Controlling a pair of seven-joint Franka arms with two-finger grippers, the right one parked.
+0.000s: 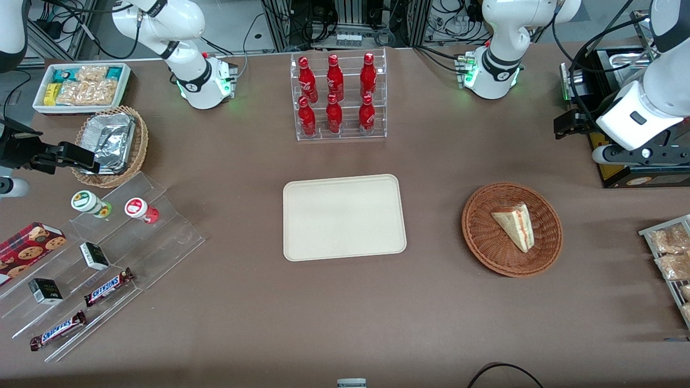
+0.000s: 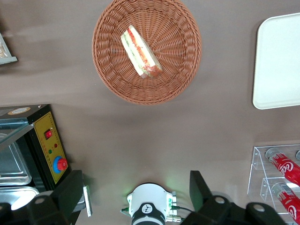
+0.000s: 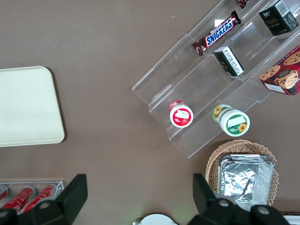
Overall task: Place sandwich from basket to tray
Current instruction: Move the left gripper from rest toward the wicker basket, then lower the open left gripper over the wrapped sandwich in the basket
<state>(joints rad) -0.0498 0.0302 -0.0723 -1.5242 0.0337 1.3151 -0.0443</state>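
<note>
The sandwich, a pale wedge with red and green filling, lies in the round reddish-brown wicker basket. The cream tray sits flat beside the basket, toward the parked arm's end, with nothing on it. My gripper hangs well above the table, farther from the front camera than the basket and toward the working arm's end. It is open, its black fingers wide apart and holding nothing.
A clear rack of red bottles stands farther back than the tray. A black and yellow appliance sits under my arm. Bagged pastries on a rack lie at the working arm's end. Snack steps are at the parked arm's end.
</note>
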